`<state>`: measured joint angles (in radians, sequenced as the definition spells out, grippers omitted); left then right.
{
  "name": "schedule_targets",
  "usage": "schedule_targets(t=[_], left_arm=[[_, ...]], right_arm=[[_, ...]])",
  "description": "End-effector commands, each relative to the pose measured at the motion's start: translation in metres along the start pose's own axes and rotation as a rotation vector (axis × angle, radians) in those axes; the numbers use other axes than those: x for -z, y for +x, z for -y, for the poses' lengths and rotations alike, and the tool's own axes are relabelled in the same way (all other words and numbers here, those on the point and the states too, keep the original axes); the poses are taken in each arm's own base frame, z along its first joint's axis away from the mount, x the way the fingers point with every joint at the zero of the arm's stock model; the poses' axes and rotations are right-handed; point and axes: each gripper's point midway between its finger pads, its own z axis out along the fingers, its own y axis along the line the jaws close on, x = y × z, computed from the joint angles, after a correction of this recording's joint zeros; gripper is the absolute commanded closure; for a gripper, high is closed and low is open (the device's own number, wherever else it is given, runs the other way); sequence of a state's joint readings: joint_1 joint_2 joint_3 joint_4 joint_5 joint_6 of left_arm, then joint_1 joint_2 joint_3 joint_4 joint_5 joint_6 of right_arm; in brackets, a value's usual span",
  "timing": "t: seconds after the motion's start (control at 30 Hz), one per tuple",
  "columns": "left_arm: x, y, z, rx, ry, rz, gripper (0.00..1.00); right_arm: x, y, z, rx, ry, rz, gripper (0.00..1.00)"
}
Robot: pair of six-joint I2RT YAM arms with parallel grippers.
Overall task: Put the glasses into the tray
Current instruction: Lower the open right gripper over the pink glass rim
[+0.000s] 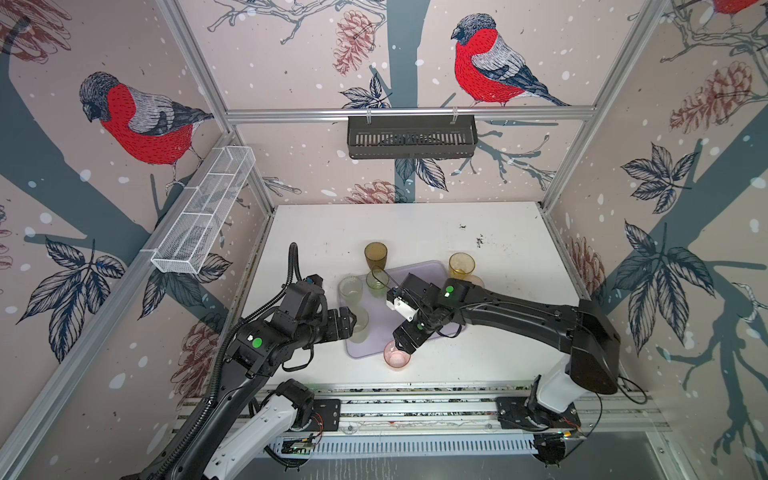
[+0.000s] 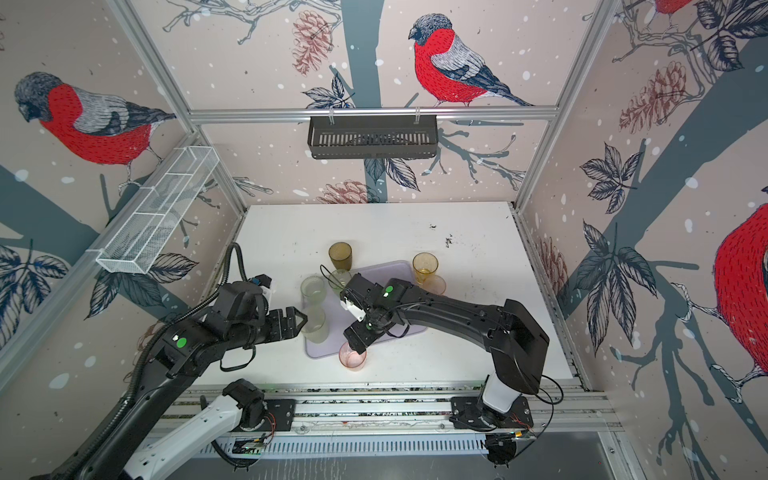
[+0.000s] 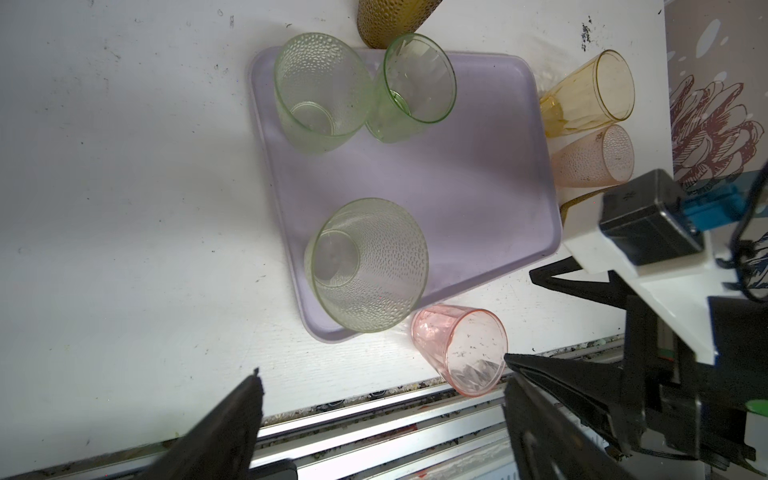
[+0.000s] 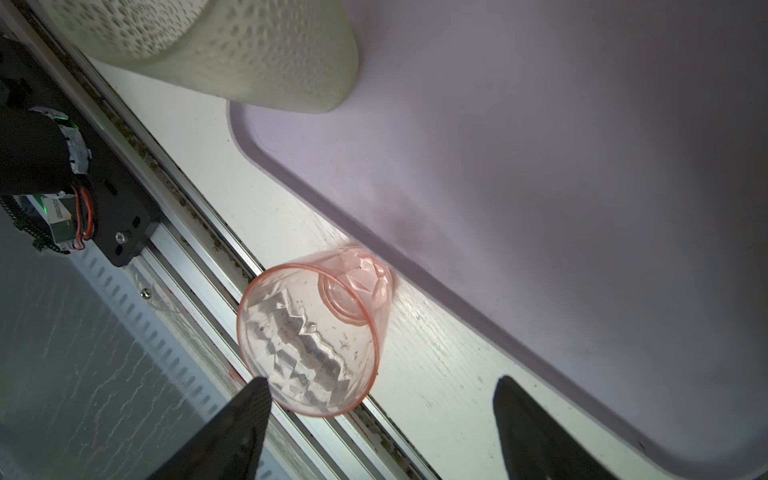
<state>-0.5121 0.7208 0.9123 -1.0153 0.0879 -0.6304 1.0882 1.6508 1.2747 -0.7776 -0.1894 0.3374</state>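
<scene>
The right end effector (image 4: 380, 384) hangs with fingers spread wide, pinching nothing. It is over the pink glass (image 4: 316, 332), which stands on the table (image 4: 436, 374) just outside the near rim of the tray (image 4: 582, 166). Only the right wrist view shows one fingertip overlapping that glass's rim and the other well clear.

The left end effector (image 3: 380, 374) is spread and empty at the tray's left side.

The left wrist view shows these glasses:
- **On the tray:** near pale green glass (image 3: 365, 266), far pale green glass (image 3: 320, 93), brighter green glass (image 3: 411, 87).
- **Off the tray:** brown glass (image 3: 390, 20) beyond the far rim; amber glass (image 3: 590, 91) and peach glass (image 3: 594, 156) by the far right corner.

In both top views the right arm covers part of the peach glass.

The table is white, scuffed and speckled dark. The walls carry bullfinch wallpaper. A black slotted basket (image 1: 411, 137) hangs on the back wall and a white wire basket (image 1: 203, 216) on the left.
</scene>
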Motion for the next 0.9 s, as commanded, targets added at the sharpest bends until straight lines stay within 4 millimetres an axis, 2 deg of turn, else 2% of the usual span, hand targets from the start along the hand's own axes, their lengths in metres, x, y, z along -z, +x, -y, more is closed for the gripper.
schedule_targets(t=[0.0,0.4,0.87], left_arm=[[-0.001,0.003,0.001,0.012,0.009,-0.010,0.09],[0.000,0.005,-0.001,0.024,0.006,-0.009,0.10],[0.005,0.007,-0.002,0.030,0.007,-0.007,0.10]], right_arm=[[-0.005,0.002,-0.003,0.019,0.001,-0.010,0.18],[-0.018,0.013,-0.001,0.023,0.010,-0.032,0.31],[-0.022,0.011,-0.002,0.027,0.021,-0.032,0.47]])
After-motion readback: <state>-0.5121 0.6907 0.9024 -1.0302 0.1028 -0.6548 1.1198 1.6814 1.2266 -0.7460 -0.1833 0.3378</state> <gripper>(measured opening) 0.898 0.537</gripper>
